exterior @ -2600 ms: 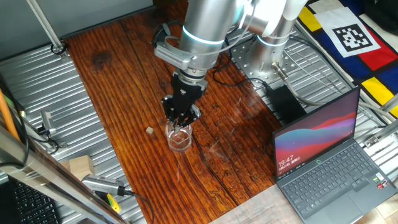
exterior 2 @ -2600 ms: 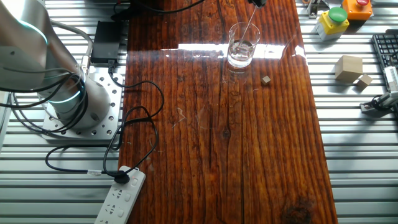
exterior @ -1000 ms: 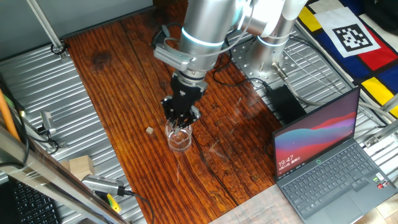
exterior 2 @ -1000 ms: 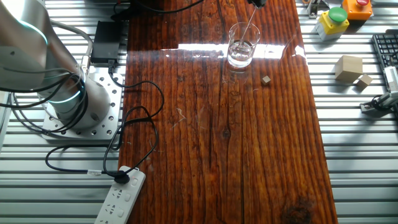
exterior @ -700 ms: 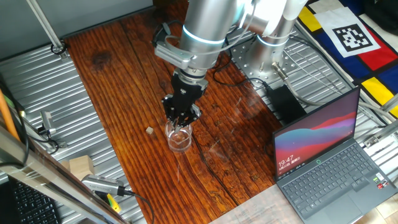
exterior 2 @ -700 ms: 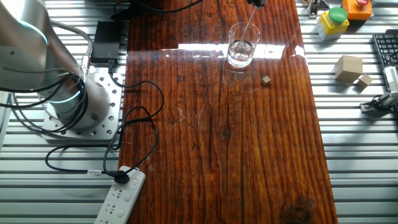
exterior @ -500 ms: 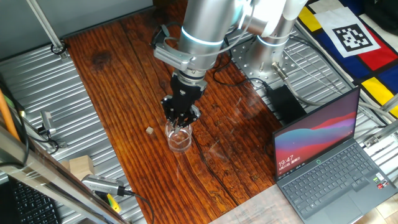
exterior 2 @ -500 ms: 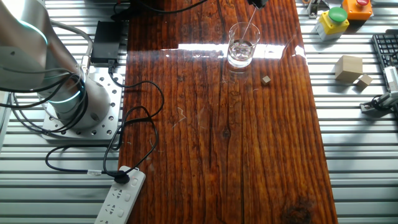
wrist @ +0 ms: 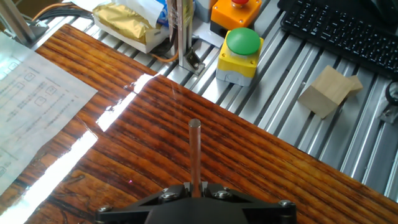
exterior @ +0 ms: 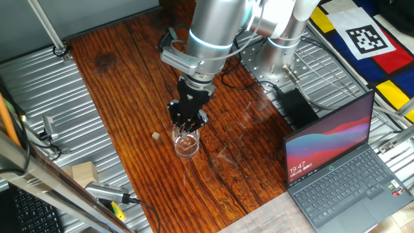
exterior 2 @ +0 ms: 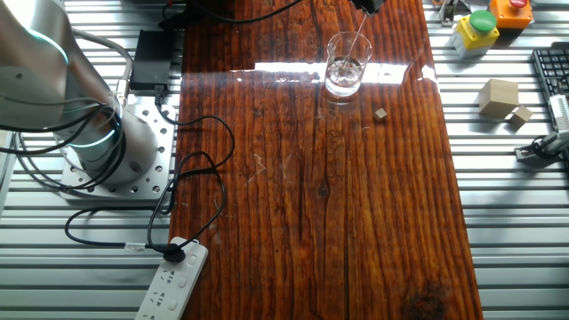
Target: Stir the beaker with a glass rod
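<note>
End effector point(exterior: 187, 123) clenched on the glass rod point(exterior 2: 356, 42), hanging directly above the beaker point(exterior: 186, 143). Rod slants down from the fingertips into the beaker mouth; in the other fixed view its lower end sits inside the glass point(exterior 2: 345, 76). Hand view shows the rod point(wrist: 194, 152) running straight out from between closed fingers; the beaker itself is not visible there.

Risks, as judgement:
- Rod is thin glass in a narrow glass cylinder. A stir circle wider than the rim would press the rod on the wall and tip or slide the beaker, or snap the rod.
- Going lower could jam the tip on the beaker bottom; tip depth is hard to read from these views, probably close to the bottom.
- The grip holds one end of a smooth rod, so side load could twist or slip it in the fingers.
- Beaker is not held by anything, so any drag moves it.

Room: the beaker is about as wide as the end effector, so lateral slack for the rod is small. Small tan cube point(exterior: 155, 135) lies near, off to one side of the end effector, apart from the beaker. Bare wooden surface point(exterior 2: 302, 204) all around below; its edge toward the laptop point(exterior: 343, 165) is well apart. Up is free.
</note>
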{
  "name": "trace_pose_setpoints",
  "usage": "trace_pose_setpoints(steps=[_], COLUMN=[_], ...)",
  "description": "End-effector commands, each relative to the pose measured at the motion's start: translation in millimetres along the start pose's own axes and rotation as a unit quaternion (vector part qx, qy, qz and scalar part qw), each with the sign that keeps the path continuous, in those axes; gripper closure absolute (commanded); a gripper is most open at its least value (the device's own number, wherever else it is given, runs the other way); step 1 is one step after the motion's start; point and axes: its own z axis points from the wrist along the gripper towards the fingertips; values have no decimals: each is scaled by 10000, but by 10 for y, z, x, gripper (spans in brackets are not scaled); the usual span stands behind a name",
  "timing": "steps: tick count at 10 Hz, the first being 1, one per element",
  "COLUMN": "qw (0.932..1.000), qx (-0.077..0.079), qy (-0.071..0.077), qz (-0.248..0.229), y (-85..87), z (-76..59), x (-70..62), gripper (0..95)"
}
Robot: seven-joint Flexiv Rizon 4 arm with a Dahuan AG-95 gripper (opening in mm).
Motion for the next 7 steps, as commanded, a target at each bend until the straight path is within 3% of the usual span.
trace_pose_setpoints(steps=[1,7], qw=[10000,10000], qx=[3,-7], qy=[-6,5], qz=[25,40], y=[-3,5], z=[0,35], x=[0,-16], gripper=[950,950])
